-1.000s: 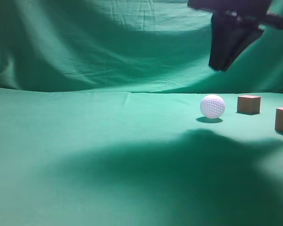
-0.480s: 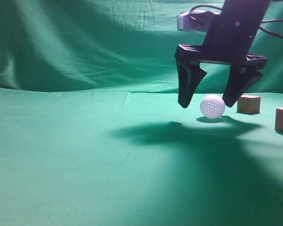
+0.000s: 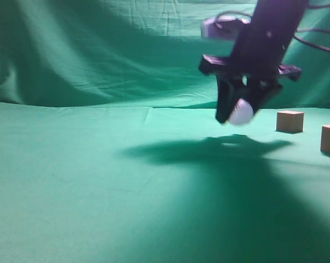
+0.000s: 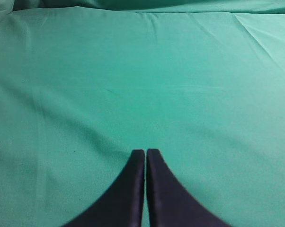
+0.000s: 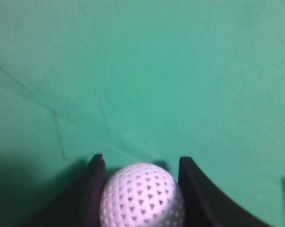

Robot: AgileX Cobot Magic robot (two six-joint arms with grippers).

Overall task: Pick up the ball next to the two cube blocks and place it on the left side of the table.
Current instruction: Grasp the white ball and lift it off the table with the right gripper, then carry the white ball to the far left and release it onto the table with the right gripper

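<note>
The pick-up looks done: the right claw point(image 3: 239, 112) is clamped on the ball point(image 3: 242, 112), and in the exterior view the ball hangs clear of the bench point(image 3: 99, 181), with the claw's shadow lying on the cloth beneath it. The right wrist view shows the dimpled ball point(image 5: 141, 196) held between the two dark fingers point(image 5: 93, 189), with green cloth below. What is left, by my reading, is the carry across to the left side of the bench and the release there. The two cubes point(image 3: 290, 121) sit near the bench's right edge, apart from the claw and behind the likely path, so they should not get in the way. Toward the left edge the cloth shows nothing standing on it, only creases and shadow. The left claw point(image 4: 146, 156) has its fingers pressed together, holding nothing, over bare cloth; it could crowd the drop spot.
</note>
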